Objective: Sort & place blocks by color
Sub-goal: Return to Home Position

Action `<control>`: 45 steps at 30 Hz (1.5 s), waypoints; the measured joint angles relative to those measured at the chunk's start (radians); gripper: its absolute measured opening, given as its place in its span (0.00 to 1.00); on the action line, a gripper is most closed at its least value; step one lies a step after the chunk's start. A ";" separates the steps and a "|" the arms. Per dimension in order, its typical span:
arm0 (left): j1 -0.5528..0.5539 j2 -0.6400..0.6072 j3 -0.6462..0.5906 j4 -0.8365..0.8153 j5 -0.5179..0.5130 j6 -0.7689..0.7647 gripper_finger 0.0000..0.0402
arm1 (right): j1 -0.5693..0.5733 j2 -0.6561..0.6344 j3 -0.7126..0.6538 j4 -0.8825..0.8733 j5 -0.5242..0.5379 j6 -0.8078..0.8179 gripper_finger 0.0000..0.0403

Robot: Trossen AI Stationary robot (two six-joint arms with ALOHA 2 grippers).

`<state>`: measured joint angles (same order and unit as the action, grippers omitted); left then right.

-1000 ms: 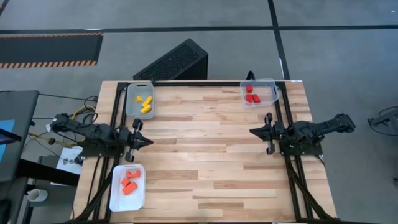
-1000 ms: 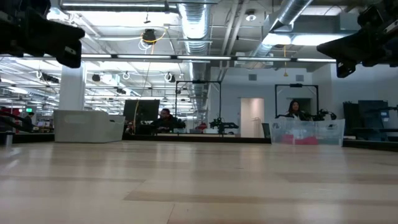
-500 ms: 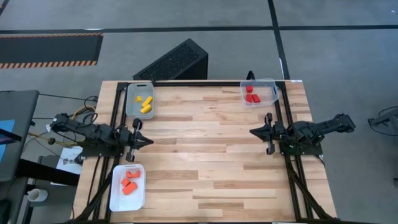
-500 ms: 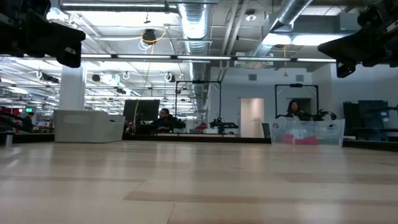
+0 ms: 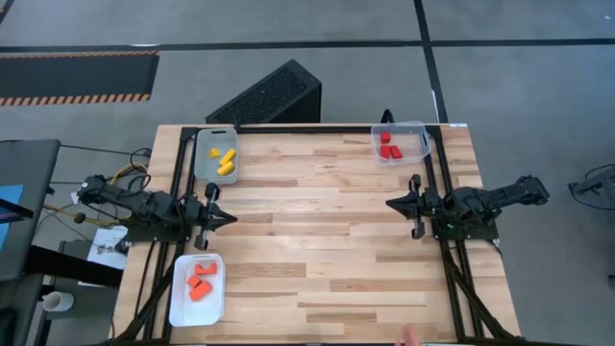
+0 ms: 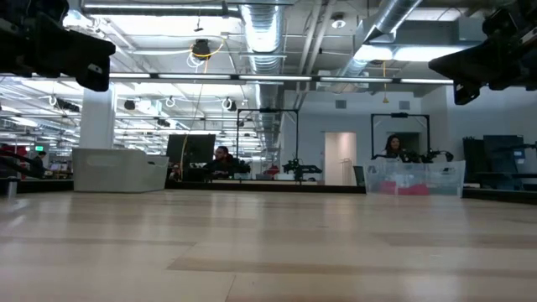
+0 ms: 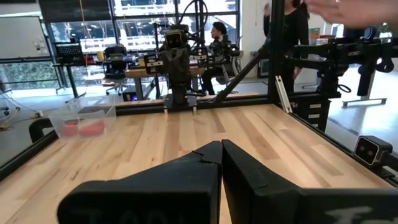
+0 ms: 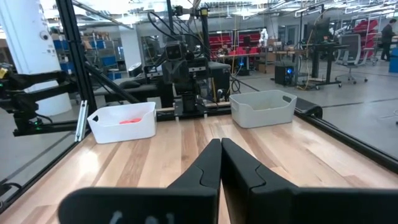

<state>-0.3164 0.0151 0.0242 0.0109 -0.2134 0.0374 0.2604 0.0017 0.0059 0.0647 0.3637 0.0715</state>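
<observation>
At opposite edges of the table (image 5: 317, 240), my left gripper (image 5: 229, 218) and right gripper (image 5: 390, 203) face each other, fingers pinched together, empty; yellow blocks (image 5: 225, 160) and orange blocks (image 5: 198, 282) sit trayed at its left corners, red blocks (image 5: 389, 149) at a right corner; none lies loose.

The yellow blocks (image 5: 225, 161) lie loose in the gray tray (image 5: 201, 165) at the far corner on my left. The red blocks (image 5: 389, 147) sit in the clear tray (image 5: 424, 144) far on my right. The orange blocks (image 5: 198, 284) huddle in the white tray (image 5: 182, 309) at the near corner on my left.
</observation>
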 joint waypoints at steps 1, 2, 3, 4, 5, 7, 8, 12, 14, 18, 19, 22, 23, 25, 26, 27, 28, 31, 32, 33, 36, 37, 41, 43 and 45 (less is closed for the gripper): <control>0.000 0.000 0.000 0.000 0.000 0.004 0.00 | 0.000 0.000 0.000 0.000 0.000 0.000 0.08; 0.000 0.000 0.000 0.000 0.000 0.005 0.00 | 0.000 0.000 0.000 0.000 0.000 0.000 0.08; 0.000 0.000 0.000 0.000 0.000 0.004 0.00 | 0.000 0.000 0.000 0.000 0.000 0.000 0.08; 0.000 0.000 0.000 0.000 0.000 0.003 0.00 | 0.000 0.000 0.000 0.000 0.000 0.000 0.08; 0.000 0.000 0.000 0.000 0.000 0.003 0.00 | 0.000 0.000 0.000 0.000 0.000 0.000 0.08; 0.000 0.000 0.000 0.000 0.000 0.007 0.00 | 0.000 0.000 0.000 0.000 0.000 0.000 0.07; 0.000 0.000 0.000 0.000 0.000 0.007 0.00 | 0.000 0.000 0.000 0.000 0.000 0.000 0.07; 0.000 0.000 0.000 0.000 0.000 0.004 0.00 | 0.000 0.000 0.000 0.000 0.000 0.000 0.07; 0.000 0.000 0.000 0.000 0.000 0.004 0.00 | 0.000 0.000 0.000 0.000 0.000 0.000 0.07; 0.000 0.000 0.000 0.000 0.000 0.006 0.00 | 0.000 0.000 0.000 0.000 0.000 0.000 0.07; 0.000 0.000 0.000 0.000 0.000 0.006 0.00 | 0.000 0.000 0.000 0.000 0.000 0.000 0.07; 0.000 0.000 0.001 0.000 0.000 0.004 0.00 | 0.000 0.000 0.000 0.000 0.000 0.000 0.07; 0.000 0.000 0.001 0.000 0.000 0.005 0.00 | 0.000 0.000 0.000 0.000 0.000 0.000 0.07; 0.000 0.000 0.001 0.000 0.000 0.004 0.00 | 0.000 0.000 0.000 0.000 0.000 0.000 0.07; 0.000 0.000 0.001 0.000 0.000 0.003 0.00 | 0.000 0.000 0.000 0.000 0.000 0.000 0.07; 0.000 0.000 0.001 0.000 0.000 0.003 0.00 | 0.000 0.000 0.000 0.000 0.000 0.000 0.07; 0.000 0.000 0.001 0.000 0.000 0.004 0.00 | 0.000 0.000 0.000 0.000 0.000 0.000 0.07; 0.000 0.000 0.001 0.000 0.000 0.003 0.00 | 0.000 0.000 0.000 0.000 0.000 0.000 0.08; 0.000 0.000 0.001 0.000 0.000 0.003 0.00 | 0.000 0.000 0.000 0.000 0.000 0.000 0.08; 0.000 0.000 0.001 0.000 0.000 0.003 0.00 | 0.000 0.000 0.000 0.000 0.000 0.000 0.08; 0.000 0.000 0.001 0.000 0.000 0.004 0.00 | 0.000 0.000 0.000 0.000 0.000 0.000 0.08; 0.000 0.000 0.001 0.000 0.000 0.003 0.00 | 0.000 0.000 0.000 0.000 0.000 0.000 0.08; 0.000 0.000 0.001 0.000 0.000 0.005 0.00 | 0.000 0.000 0.000 0.000 0.000 0.000 0.08; 0.000 0.000 0.001 0.000 0.000 0.003 0.00 | 0.000 0.000 0.000 0.000 0.000 0.000 0.08; 0.000 0.000 0.001 0.000 0.000 0.005 0.00 | 0.000 0.000 0.000 0.000 0.000 0.000 0.08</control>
<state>-0.3164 0.0151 0.0254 0.0113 -0.2134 0.0428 0.2604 0.0017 0.0059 0.0647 0.3641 0.0715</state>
